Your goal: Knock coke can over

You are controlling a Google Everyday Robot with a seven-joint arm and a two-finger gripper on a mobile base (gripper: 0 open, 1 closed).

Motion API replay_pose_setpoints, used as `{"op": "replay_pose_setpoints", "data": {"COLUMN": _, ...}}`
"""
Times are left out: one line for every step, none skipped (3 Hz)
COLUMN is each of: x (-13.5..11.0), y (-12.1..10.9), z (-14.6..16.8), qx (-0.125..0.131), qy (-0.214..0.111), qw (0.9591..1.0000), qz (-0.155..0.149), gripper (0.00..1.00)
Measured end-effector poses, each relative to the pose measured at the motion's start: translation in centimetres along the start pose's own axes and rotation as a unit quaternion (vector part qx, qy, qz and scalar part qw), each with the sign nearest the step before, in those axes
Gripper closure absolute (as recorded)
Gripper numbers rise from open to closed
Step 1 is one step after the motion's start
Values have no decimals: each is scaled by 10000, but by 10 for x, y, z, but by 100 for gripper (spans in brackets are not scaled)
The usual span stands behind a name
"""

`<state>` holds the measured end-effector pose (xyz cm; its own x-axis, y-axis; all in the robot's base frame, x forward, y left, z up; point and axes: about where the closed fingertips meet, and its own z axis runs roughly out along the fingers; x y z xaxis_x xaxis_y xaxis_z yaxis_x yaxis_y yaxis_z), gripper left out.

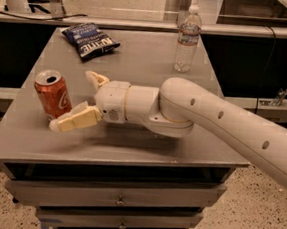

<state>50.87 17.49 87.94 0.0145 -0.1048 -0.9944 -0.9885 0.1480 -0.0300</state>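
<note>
Coke can [52, 94] upright, left side of grey bench [143, 61], near front edge. Pincer [73, 100] low over bench just right of can, fingers spread wide; lower finger [78, 120] reaches can's base, contact unclear. Blue chip bag [90, 40] back left, water bottle [187, 40] back right, both well apart from can.

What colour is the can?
The coke can is orange-red with white script, camera view; the gripper is open beside it.
</note>
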Motion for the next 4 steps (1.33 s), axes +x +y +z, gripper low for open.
{"op": "replay_pose_setpoints", "data": {"x": -3, "y": 0, "z": 25, "qx": -12, "qy": -161, "qw": 9999, "qz": 39, "gripper": 14}}
{"op": "replay_pose_setpoints", "data": {"x": -1, "y": 2, "z": 37, "qx": 26, "qy": -217, "qw": 9998, "qz": 9, "gripper": 35}}
{"op": "replay_pose_setpoints", "data": {"x": 2, "y": 4, "z": 39, "qx": 64, "qy": -224, "qw": 9997, "qz": -14, "gripper": 58}}
{"op": "replay_pose_setpoints", "data": {"x": 3, "y": 1, "z": 32, "qx": 77, "qy": -111, "qw": 9999, "qz": -40, "gripper": 81}}
